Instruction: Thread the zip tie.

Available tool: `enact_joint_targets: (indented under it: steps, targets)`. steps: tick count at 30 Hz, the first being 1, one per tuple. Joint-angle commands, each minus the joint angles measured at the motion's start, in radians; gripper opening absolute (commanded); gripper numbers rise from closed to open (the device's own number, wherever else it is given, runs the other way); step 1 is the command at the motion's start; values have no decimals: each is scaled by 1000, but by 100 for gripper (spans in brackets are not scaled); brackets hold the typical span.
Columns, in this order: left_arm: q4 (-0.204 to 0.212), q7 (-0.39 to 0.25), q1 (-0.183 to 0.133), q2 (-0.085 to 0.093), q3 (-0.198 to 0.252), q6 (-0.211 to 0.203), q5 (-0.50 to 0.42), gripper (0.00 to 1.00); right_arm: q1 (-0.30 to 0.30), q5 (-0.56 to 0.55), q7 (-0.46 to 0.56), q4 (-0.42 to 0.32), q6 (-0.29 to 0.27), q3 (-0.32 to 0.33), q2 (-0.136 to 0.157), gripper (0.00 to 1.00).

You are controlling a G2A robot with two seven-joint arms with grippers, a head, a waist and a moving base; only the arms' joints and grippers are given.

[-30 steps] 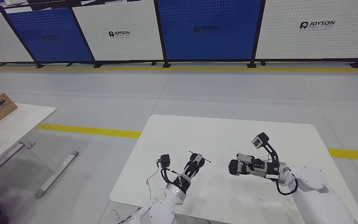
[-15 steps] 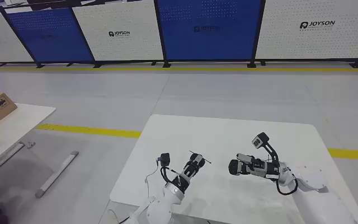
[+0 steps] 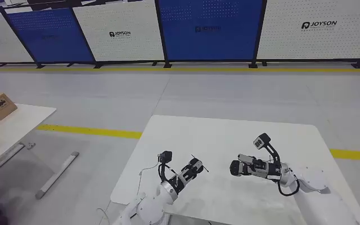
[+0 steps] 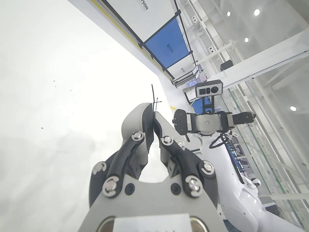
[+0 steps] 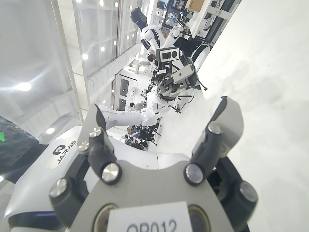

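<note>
Zip tie [image 4: 153,95] is being clenched in left gripper [image 4: 153,119], frame centre; splayed right gripper [image 5: 161,106] needs squaring to its tail.

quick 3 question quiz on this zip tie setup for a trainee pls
1. True or false: the zip tie lies loose on the table.
2. The left gripper is: A) open, B) shut on the zip tie, C) pressed flat on the table.
3. Fill in: the right gripper has its jaws ___ and holds nothing.
Key: 1 false; 2 B; 3 open.
</note>
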Motion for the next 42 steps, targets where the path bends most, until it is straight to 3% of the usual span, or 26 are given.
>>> enact_joint_targets:
  steps: [1,6,8,11,13,18,31,34,39,42]
  targets:
    - [0,1,0,0,1,0,2,0,0,0,0,0,0,0,0,100]
    - [0,1,0,0,1,0,2,0,0,0,0,0,0,0,0,100]
    - [17,4,-9,-2,3,19,-10,0,0,0,0,0,0,0,0,100]
    - [37,-37,-45,-8,3,64,-136,0,0,0,0,0,0,0,0,100]
    - [27,-55,-62,-10,-11,74,-196,0,0,0,0,0,0,0,0,100]
    - [-63,-105,-36,-3,-46,76,-247,0,0,0,0,0,0,0,0,100]
    - [-67,-107,-34,-2,-48,79,-245,0,0,0,0,0,0,0,0,100]
    - [-30,-95,-54,-4,-34,99,-222,0,0,0,0,0,0,0,0,100]
    - [79,-72,-119,-9,7,150,-159,0,0,0,0,0,0,0,0,100]
    - [94,-72,-129,-12,18,143,-166,0,0,0,0,0,0,0,0,100]
